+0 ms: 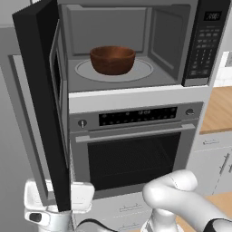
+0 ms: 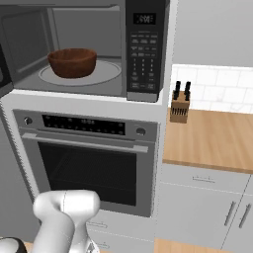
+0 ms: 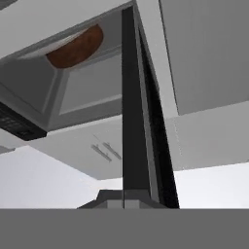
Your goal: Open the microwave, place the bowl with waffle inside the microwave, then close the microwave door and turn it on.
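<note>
Swinging wide, the microwave door (image 1: 43,104) masks the pincer, state unclear; bowl (image 1: 113,59) sits inside.

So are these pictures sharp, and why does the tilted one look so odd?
Left base view: evenly lit, no glare, soft shadow beneath the bowl on the turntable; the microwave keypad text is too coarse to read. Right base view: the same flat light. Hand view: rolled over, with the microwave door edge-on and stretched by closeness.
</note>
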